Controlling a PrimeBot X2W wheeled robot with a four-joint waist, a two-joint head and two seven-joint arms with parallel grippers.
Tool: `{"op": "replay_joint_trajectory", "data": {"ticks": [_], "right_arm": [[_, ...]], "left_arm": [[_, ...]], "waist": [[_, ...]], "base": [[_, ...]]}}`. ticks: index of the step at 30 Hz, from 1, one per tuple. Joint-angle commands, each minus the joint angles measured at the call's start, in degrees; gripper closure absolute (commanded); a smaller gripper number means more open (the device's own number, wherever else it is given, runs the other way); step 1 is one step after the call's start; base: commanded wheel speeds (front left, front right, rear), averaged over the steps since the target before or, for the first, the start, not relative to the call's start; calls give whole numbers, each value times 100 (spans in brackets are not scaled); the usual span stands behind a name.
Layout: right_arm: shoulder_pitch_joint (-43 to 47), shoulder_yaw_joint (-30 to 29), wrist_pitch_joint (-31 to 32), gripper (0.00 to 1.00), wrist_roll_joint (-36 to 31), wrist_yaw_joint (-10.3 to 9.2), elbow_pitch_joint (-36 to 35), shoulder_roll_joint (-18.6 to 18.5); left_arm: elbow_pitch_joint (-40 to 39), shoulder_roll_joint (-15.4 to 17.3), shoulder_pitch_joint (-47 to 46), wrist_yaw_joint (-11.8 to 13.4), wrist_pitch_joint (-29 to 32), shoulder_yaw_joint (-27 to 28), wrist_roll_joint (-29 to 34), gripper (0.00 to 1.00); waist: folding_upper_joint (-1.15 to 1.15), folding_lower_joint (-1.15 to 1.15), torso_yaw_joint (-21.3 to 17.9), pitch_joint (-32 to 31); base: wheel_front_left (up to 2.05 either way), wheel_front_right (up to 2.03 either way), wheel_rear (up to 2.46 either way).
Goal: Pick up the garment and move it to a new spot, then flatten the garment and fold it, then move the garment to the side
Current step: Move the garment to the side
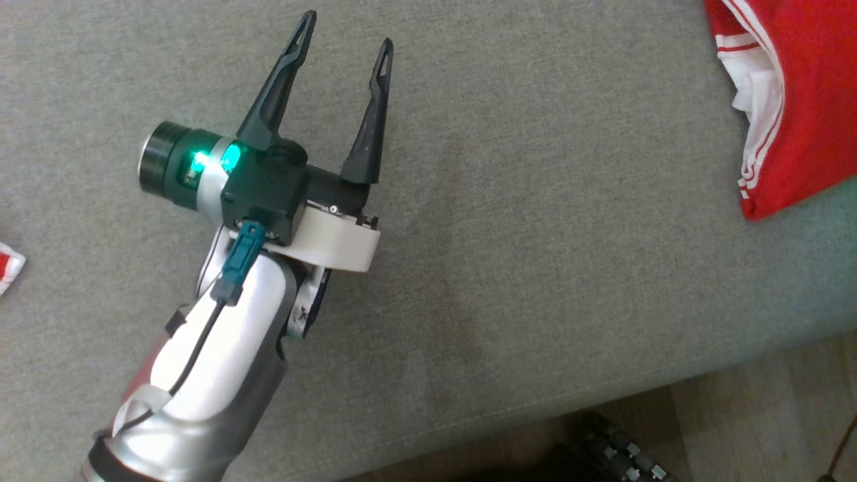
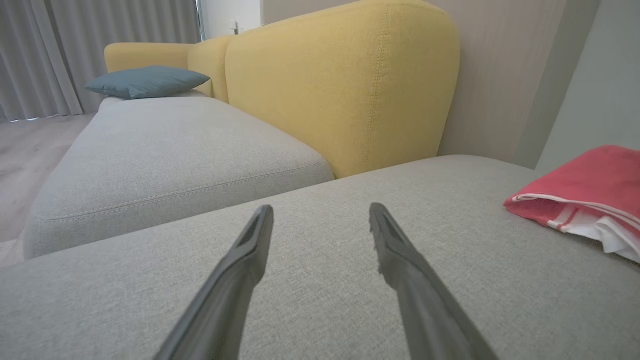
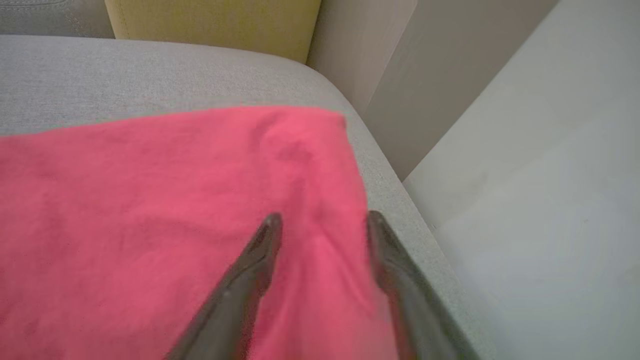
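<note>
Garment [image 1: 803,100] folded, red with white trim, at right end of sofa seat [image 1: 535,234], close to seat's right edge. Right gripper [image 3: 324,215] over garment's right side, jaws spread, nothing pinched; contact with cloth unclear. Left gripper [image 1: 347,27] over bare mid-seat, jaws spread, empty. Step likely: release after side placement. To do well: lift right straight up, jaws wide, no snag on top layer, no sideways drag that opens fold or nudges it off edge. Left: hold off.
</note>
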Motion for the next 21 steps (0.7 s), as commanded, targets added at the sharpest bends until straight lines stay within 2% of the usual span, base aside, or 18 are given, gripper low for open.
{"op": "replay_joint_trajectory", "data": {"ticks": [1, 5, 9, 13, 21], "right_arm": [[71, -40, -93, 0, -70, 20, -98, -195], [228, -205, -491, 0, -274, 20, -45, -80], [539, -232, -884, 0, -362, 20, -413, 132], [1004, -109, -1068, 0, -386, 20, -1165, 520], [2116, 371, -891, 0, -480, 20, -2851, 1336]], "left_arm": [[-162, 20, -96, 7, -47, 140, -10, 0], [-86, -1, 16, 52, -87, 206, -92, 0], [-63, 27, 176, 115, -110, 293, -141, 0], [-38, 74, 473, 217, -119, 426, -234, 0], [-45, 188, 1247, 412, -123, 660, -416, 0]], "waist": [[0, -1, 18, -45], [0, -1, 90, -239], [0, -1, 188, -509], [0, -1, 294, -869], [0, -1, 591, -1516]], "base": [[0, 0, 0], [0, 0, 0], [0, 0, 0], [0, 0, 0], [0, 0, 0]]}}
